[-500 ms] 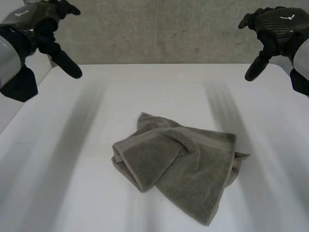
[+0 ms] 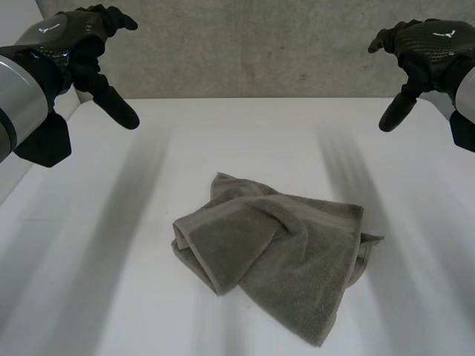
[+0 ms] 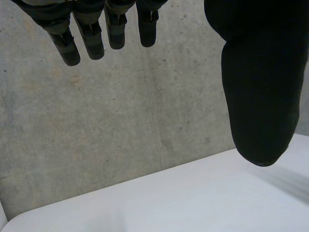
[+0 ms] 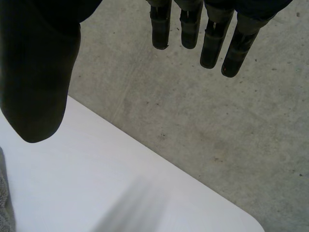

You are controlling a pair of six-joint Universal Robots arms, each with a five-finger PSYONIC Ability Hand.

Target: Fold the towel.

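Note:
A grey-green towel [image 2: 278, 248] lies crumpled and partly folded over itself on the middle of the white table [image 2: 111, 245]. My left hand [image 2: 78, 52] hovers high above the table's far left corner, fingers straight and spread, holding nothing. My right hand [image 2: 419, 48] hovers high above the far right corner, also open and empty. Both hands are well apart from the towel. In the left wrist view my left hand's fingers [image 3: 91, 29] and thumb [image 3: 258, 87] stand apart over the table's far edge. In the right wrist view my right hand's fingers [image 4: 212, 36] and thumb [image 4: 38, 77] are likewise apart; a towel edge [image 4: 4, 193] shows.
A grey concrete wall [image 2: 252, 44] rises behind the table's far edge. The table's far corners are rounded, with bare white surface [image 2: 245, 133] all around the towel.
My left hand has moved a little right. My right hand has shifted slightly. The towel has not moved.

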